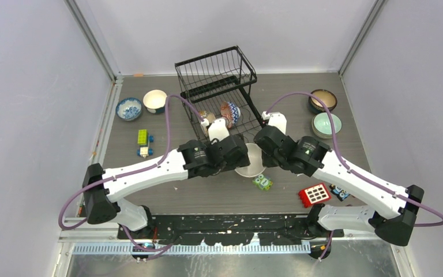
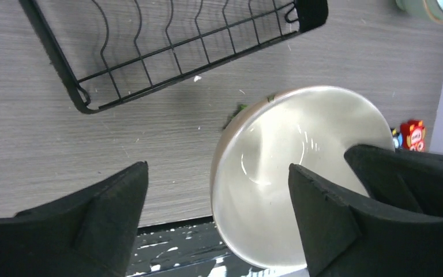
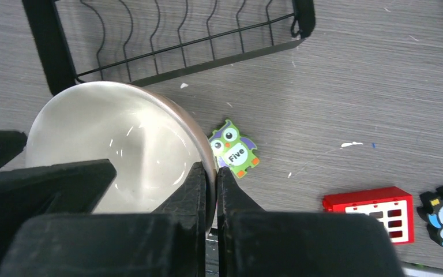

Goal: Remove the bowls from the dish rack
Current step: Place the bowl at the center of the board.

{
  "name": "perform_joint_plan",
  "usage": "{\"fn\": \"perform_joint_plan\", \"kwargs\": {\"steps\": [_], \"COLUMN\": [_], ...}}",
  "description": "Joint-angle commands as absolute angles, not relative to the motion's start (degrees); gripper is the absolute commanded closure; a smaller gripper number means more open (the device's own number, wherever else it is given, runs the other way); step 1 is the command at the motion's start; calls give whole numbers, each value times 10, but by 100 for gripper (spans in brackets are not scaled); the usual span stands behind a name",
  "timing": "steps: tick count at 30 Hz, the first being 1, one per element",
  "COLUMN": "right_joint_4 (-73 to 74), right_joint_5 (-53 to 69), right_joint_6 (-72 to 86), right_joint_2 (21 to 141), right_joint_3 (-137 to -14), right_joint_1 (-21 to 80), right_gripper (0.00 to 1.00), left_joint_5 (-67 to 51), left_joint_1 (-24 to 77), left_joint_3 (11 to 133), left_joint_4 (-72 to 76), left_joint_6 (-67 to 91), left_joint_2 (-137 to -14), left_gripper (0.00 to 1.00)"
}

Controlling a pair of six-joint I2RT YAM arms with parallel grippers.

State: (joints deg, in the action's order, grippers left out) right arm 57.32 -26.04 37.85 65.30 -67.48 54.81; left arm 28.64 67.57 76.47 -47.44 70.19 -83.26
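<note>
Clearly, owl tile [image 3: 234, 149] near bowl [image 3: 121, 144] reads "Five" (green).

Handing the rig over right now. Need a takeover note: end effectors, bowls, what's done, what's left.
Left end effector: open, beside the white-lined bowl, gripping nothing.
Right end effector: shut on that bowl's rim, just in front of the dish rack.
Done: four bowls out on the table: blue-patterned bowl and cream bowl far left, dark bowl and mint bowl far right.
To do: set down the held bowl, then pull the reddish patterned bowl from the rack's lower tray. The tan item beside it may be another bowl; I can't tell.
</note>
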Motion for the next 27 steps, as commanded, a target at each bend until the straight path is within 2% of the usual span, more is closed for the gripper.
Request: {"fn": "perform_joint_plan", "kwargs": {"steps": [1, 9, 15, 19, 22, 27], "right_joint_4": [562, 573, 509, 422, 361, 343], "right_joint_5": [-301, -334, -304, -282, -305, -323], "right_joint_6": [386, 345, 334, 366, 394, 399], "right_joint_2": [643, 628, 635, 677, 725, 851], "right_joint_3": [-707, -754, -787, -782, -775, -844], "right_joint_1": [539, 444, 255, 156, 126, 107], "right_gripper": [99, 99, 99, 99, 99, 99], "left_joint_5": [297, 342, 398, 427, 436, 433], "left_joint_1": [674, 673, 672, 672, 672, 672], "left_joint_3": [773, 760, 677, 590, 529, 455], "left_joint_4": [-448, -494, -518, -509, -490, -491], "left_joint_6": [701, 672, 634, 630, 626, 640], "left_joint_2": [-794, -711, -597, -494, -420, -332], "left_gripper": [1, 0, 0, 0, 0, 0]}}
